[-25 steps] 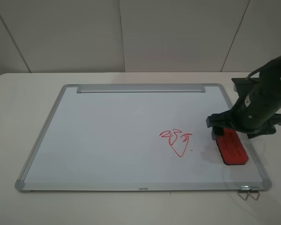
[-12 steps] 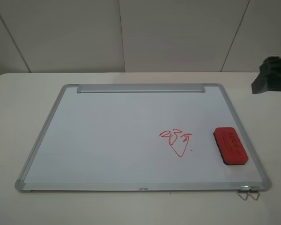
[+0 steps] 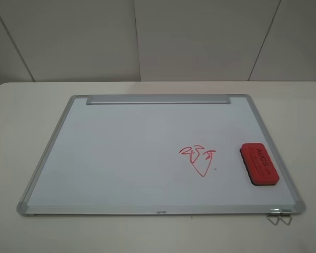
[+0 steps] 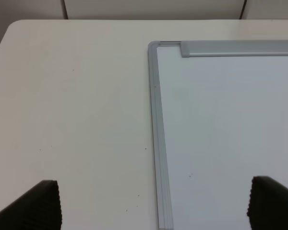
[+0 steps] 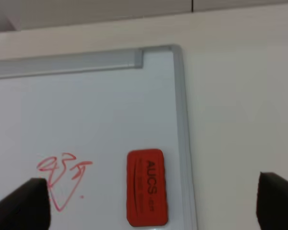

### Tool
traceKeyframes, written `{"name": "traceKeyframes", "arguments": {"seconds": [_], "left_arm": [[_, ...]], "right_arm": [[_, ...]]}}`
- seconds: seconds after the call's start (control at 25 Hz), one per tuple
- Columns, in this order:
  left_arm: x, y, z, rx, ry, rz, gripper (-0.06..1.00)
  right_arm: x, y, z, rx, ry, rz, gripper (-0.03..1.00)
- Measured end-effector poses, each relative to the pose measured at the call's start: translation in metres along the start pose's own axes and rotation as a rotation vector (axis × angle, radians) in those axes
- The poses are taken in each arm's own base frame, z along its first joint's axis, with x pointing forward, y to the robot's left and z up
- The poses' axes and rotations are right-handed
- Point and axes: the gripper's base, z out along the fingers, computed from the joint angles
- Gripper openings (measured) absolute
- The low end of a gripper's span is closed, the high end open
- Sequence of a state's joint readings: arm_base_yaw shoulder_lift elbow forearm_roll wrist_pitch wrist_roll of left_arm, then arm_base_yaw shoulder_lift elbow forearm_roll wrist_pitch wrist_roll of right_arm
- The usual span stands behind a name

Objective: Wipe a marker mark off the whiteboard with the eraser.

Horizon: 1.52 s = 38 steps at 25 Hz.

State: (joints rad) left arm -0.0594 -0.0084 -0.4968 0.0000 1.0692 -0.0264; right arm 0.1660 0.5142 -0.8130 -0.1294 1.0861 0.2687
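The whiteboard [image 3: 121, 153] lies flat on the table, its metal bar [image 3: 158, 99] along the far edge. The red eraser [image 3: 259, 164] rests on the board near its right frame, lettering up, with nothing holding it. The boxy-squiggle marker mark does not show in any view. Only a red scribble with a downward V [image 3: 199, 158] is on the board, left of the eraser. Neither gripper appears in the exterior high view. My left gripper [image 4: 158, 206] is open above the board's left edge. My right gripper [image 5: 153, 203] is open, high above the eraser [image 5: 147, 187].
A small metal wire clip [image 3: 279, 216] sticks out from the board's near right corner. White table [image 3: 21, 132] surrounds the board, and a panelled wall stands behind it.
My right arm let go of the eraser and drew back up and to the right, out of the exterior high view. The eraser stays where it was set down.
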Motion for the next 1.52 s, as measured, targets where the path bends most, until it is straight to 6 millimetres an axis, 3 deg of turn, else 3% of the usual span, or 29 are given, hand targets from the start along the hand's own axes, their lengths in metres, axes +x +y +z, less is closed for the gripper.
{"name": "traceKeyframes", "arguments": {"seconds": [0.2, 0.36, 0.76, 1.24, 1.52], "left_arm": [[0.000, 0.000, 0.000, 0.000, 0.000, 0.000, 0.77], [0.000, 0.000, 0.000, 0.000, 0.000, 0.000, 0.77], [0.000, 0.000, 0.000, 0.000, 0.000, 0.000, 0.77], [0.000, 0.000, 0.000, 0.000, 0.000, 0.001, 0.77], [0.000, 0.000, 0.000, 0.000, 0.000, 0.001, 0.77]], "right_arm": [[0.021, -0.008, -0.038, -0.053, -0.169, 0.028, 0.77], [0.039, -0.012, -0.048, -0.063, -0.215, 0.035, 0.77], [0.090, -0.020, -0.022, -0.084, -0.307, 0.021, 0.77], [0.098, -0.022, -0.012, -0.043, -0.243, -0.025, 0.77], [0.100, -0.021, -0.013, 0.111, -0.257, 0.062, 0.77]]}}
